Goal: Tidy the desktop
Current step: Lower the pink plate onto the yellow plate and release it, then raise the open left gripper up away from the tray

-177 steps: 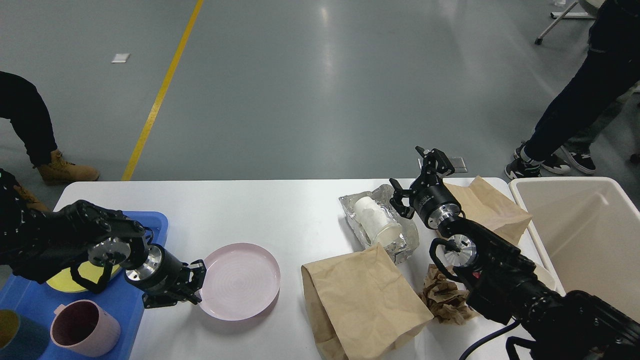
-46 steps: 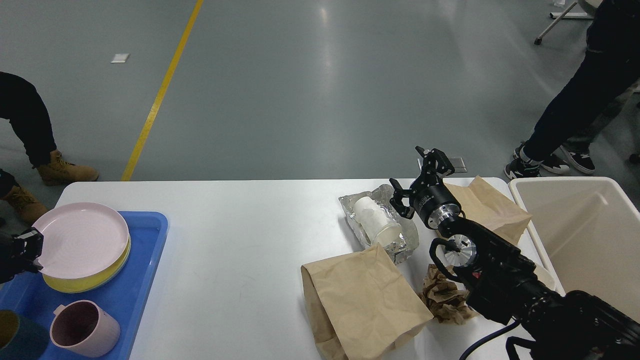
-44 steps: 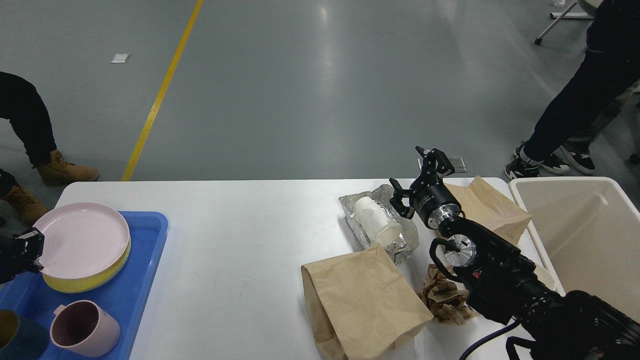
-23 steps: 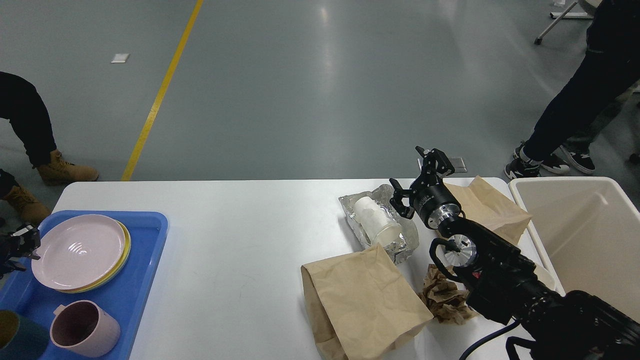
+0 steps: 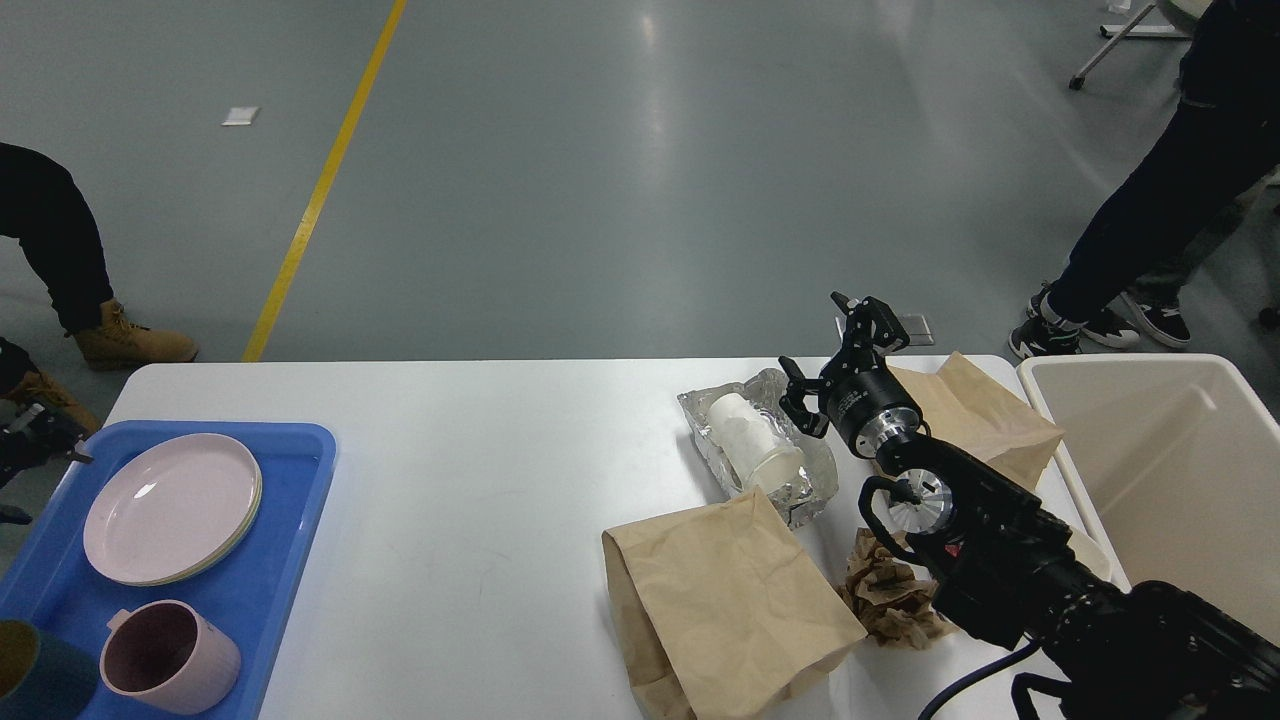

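Observation:
The white desktop (image 5: 470,450) fills the lower view. At its left a blue tray (image 5: 295,490) holds a pink plate (image 5: 170,505) lying flat on a yellow plate, a pink mug (image 5: 170,660) and a dark teal cup (image 5: 30,680). My left gripper (image 5: 40,435) shows only as a small dark part at the left edge, apart from the plate. My right gripper (image 5: 832,360) is open and empty, raised just right of a foil container (image 5: 800,490) holding a white paper cup (image 5: 755,440).
A large brown paper bag (image 5: 720,600) lies at the front, another bag (image 5: 975,415) behind my right arm, crumpled brown paper (image 5: 885,595) between them. A beige bin (image 5: 1150,440) stands at the right. People's legs stand beyond both table ends.
My left gripper carried the pink plate from the desktop to the tray, set it on the yellow plate, let go and drew back to the left. The right arm has not moved.

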Robot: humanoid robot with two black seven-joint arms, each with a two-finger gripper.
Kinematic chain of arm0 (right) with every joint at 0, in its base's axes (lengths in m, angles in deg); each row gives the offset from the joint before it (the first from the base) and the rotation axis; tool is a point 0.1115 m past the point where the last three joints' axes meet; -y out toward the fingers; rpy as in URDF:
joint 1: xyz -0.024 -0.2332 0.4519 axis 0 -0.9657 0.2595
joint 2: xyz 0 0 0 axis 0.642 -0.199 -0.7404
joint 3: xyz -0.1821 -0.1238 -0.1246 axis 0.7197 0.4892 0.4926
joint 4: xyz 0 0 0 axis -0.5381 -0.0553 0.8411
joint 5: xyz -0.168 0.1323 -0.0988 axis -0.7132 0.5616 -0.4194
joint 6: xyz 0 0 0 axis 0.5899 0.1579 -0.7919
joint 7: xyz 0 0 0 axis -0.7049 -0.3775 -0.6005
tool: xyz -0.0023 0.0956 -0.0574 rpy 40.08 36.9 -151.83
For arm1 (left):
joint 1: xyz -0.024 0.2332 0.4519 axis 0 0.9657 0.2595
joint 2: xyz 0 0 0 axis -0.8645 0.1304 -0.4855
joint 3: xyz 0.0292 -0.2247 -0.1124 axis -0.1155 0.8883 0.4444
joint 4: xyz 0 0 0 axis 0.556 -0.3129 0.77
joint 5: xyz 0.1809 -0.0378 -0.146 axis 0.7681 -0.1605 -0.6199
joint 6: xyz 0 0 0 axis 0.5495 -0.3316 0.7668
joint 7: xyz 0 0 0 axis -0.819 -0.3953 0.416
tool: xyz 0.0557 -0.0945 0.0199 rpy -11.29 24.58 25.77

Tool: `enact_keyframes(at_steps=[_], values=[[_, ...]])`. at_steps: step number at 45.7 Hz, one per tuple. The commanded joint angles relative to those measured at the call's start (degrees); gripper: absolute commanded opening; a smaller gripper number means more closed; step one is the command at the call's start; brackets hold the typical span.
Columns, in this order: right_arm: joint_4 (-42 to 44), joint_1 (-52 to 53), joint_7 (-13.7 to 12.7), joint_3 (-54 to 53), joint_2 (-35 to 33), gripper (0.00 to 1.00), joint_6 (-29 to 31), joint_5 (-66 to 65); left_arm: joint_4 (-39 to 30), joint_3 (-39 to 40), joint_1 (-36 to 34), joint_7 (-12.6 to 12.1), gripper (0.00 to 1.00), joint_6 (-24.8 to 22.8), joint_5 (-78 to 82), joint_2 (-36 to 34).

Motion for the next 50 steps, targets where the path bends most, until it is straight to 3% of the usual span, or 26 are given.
enact_keyframes(at_steps=[1,9,19,30,40,47,50], values=[[0.00,0.00,0.00,0.00,0.00,1.00,0.00,0.00,-6.24,-1.34,-6.73,-0.24,0.94,-0.89,0.67,-4.37],[0.00,0.00,0.00,0.00,0.00,1.00,0.00,0.00,-12.23,-7.23,-19.04,-1.38,0.95,-3.26,0.93,-8.15],[0.00,0.00,0.00,0.00,0.00,1.00,0.00,0.00,-12.32,-9.96,-30.29,-4.90,0.96,-4.93,3.04,-10.88],[0.00,0.00,0.00,0.00,0.00,1.00,0.00,0.00,-12.76,-8.82,-33.72,-3.93,0.96,-5.28,3.48,-10.97],[0.00,0.00,0.00,0.00,0.00,1.00,0.00,0.00,-12.06,-1.27,-37.42,-4.02,0.96,-5.19,3.13,-10.97],[0.00,0.00,0.00,0.00,0.00,1.00,0.00,0.00,-12.06,8.74,-34.00,-3.49,0.96,-4.58,2.52,-14.13],[0.00,0.00,0.00,0.00,0.00,1.00,0.00,0.00,-11.97,17.52,-30.84,-2.88,0.96,-4.40,1.46,-13.79]])
